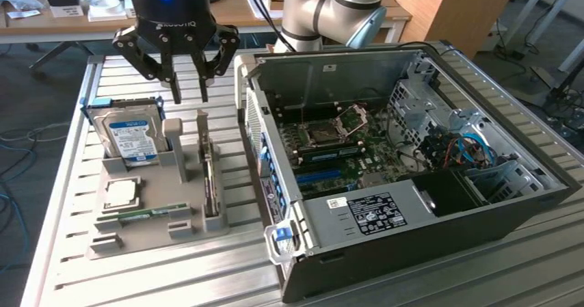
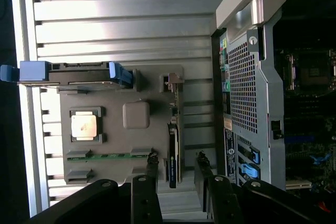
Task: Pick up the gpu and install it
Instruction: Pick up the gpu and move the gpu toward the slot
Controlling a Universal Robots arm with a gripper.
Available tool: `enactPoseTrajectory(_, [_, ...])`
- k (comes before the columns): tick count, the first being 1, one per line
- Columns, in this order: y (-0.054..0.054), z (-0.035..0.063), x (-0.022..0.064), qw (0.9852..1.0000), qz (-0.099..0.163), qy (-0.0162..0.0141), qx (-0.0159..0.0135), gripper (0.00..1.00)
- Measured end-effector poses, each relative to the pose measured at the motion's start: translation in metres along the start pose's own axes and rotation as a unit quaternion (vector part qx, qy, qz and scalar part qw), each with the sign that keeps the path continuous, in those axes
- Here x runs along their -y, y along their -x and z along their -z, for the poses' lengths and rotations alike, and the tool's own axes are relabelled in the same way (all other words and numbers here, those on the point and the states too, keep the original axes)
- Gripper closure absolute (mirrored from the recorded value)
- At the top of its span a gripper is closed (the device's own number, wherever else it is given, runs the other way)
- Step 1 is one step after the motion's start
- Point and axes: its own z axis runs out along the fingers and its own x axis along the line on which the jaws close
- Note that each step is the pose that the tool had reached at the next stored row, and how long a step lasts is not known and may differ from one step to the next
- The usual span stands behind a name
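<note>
The end effector (image 1: 189, 94), jaws partly open, is hovering above the gpu (image 1: 212, 180), which is standing on edge in a gray holder (image 1: 150, 240) on the table (image 1: 55, 252). The gpu is sitting between a hard drive (image 1: 135, 137) and the open computer case (image 1: 511, 204).

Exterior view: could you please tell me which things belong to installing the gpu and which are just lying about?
For the job: gpu, standing on edge in the tray; open gripper above it; open case.
Lying about: drive, processor, memory stick, all in the tray.
</note>
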Motion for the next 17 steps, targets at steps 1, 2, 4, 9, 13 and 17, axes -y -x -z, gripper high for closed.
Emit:
enactPoseTrajectory(1, [0.0, -0.0006, 0.0, 1.0, 0.0, 0.0, 0.0001, 0.58])
enactPoseTrajectory(2, [0.0, -0.0018, 0.0001, 1.0, 0.0, 0.0, 0.0001, 0.58])
enactPoseTrajectory(4, [0.0, -0.0045, 0.0002, 1.0, 0.0, 0.0, 0.0, 0.58])
enactPoseTrajectory(9, [0.0, -0.0113, 0.0005, 1.0, 0.0, 0.0, 0.0, 0.58])
enactPoseTrajectory(13, [0.0, -0.0139, 0.0006, 1.0, 0.0, 0.0, 0.0, 0.58])
enactPoseTrajectory(17, [0.0, -0.0162, 0.0007, 1.0, 0.0, 0.0, 0.0, 0.58])
